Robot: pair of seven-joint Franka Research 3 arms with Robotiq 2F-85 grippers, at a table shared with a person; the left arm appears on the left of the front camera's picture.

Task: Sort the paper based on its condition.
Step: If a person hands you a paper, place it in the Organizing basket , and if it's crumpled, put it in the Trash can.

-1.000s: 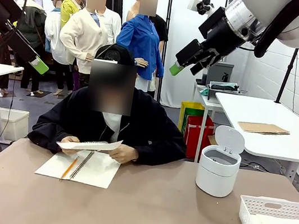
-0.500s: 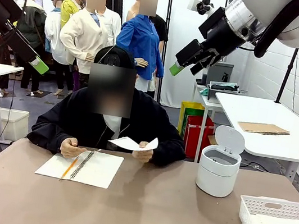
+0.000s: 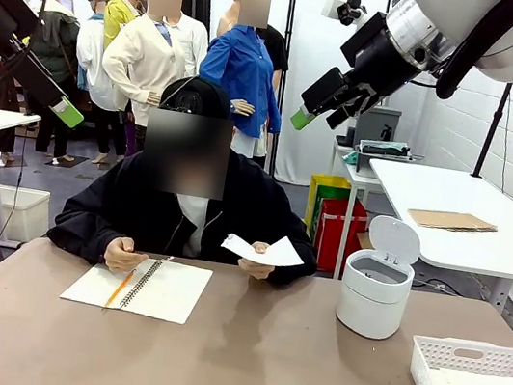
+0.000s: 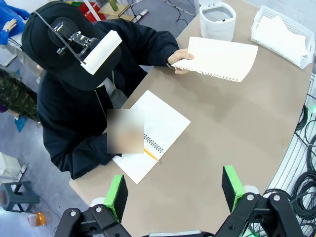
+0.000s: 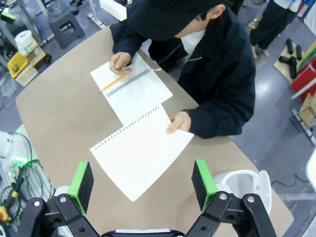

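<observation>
White paper (image 5: 140, 153): one loose sheet with ragged perforations along one edge. It is held by the person's fingers (image 5: 178, 122) clear of the brown desk (image 3: 258, 369), between the open notebook (image 3: 163, 290) and the lidded white bin (image 3: 375, 289). A yellow pencil (image 3: 119, 288) lies across the notebook, one end beside the person's other fist. Robot's left hand (image 4: 174, 190): raised, green pads apart, empty. Robot's right hand (image 5: 143, 183): raised above the sheet, pads likewise apart, empty. White basket (image 3: 474, 359) at the desk's right corner holds white paper.

Left claw (image 4: 174, 177) and right claw (image 5: 142, 169) both agape — held high.
</observation>
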